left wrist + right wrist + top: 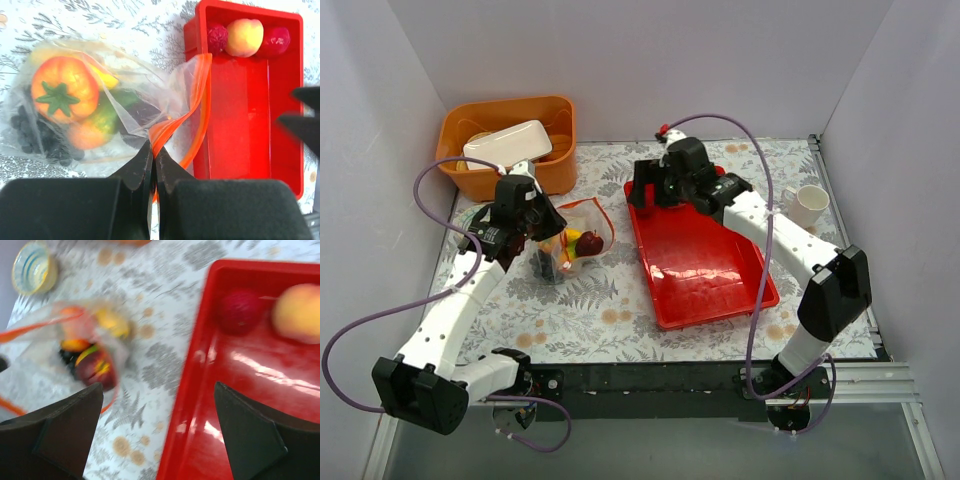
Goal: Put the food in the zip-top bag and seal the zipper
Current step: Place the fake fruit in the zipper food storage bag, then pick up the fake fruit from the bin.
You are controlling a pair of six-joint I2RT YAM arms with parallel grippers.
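The clear zip-top bag point(582, 232) lies left of the red tray point(710, 285). My left gripper point(154, 149) is shut on its mouth edge, pinching the orange-red zipper point(199, 120), which curls up beside the tray wall point(196, 60). Inside the bag are food pieces: an orange fruit with a green leaf point(65, 87), a grape bunch point(35, 137), a green-orange mango point(97, 125) and a yellow piece point(106, 77). A dark red ball point(216, 37), a peach ball point(244, 36) and a red ball point(275, 40) sit at the tray's far end. My right gripper point(157, 387) hangs open and empty over the tray's left wall point(200, 370).
An orange bin point(552, 170) holding a white container point(505, 145) stands at the back left. A white mug point(807, 205) is at the back right. A small clear cup point(32, 270) sits beyond the bag. Grey walls enclose the table.
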